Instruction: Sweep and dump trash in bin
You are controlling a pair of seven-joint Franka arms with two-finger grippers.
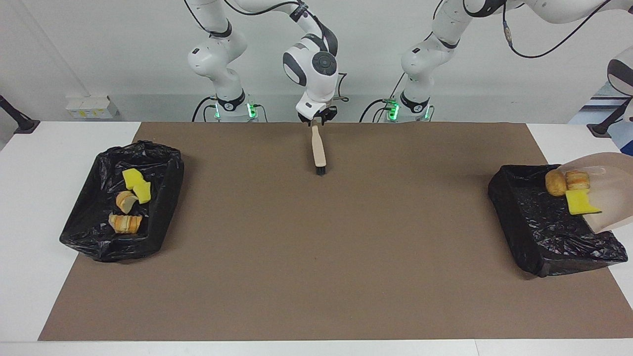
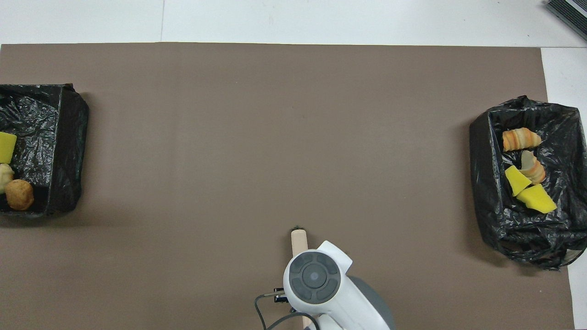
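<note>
Trash first: four trash pieces, yellow sponge and bread bits, are lying in the black-lined bin well off to the right arm's end of the counter from the right hand. That hand is sitting at the top of the brush, whose bristles are pointing down at the brown mat; can't tell if it's gripping. The left hand is out of frame, clamped tight, holding the tilted dustpan over the second bin. Three more pieces are sitting at the dustpan's lip.
</note>
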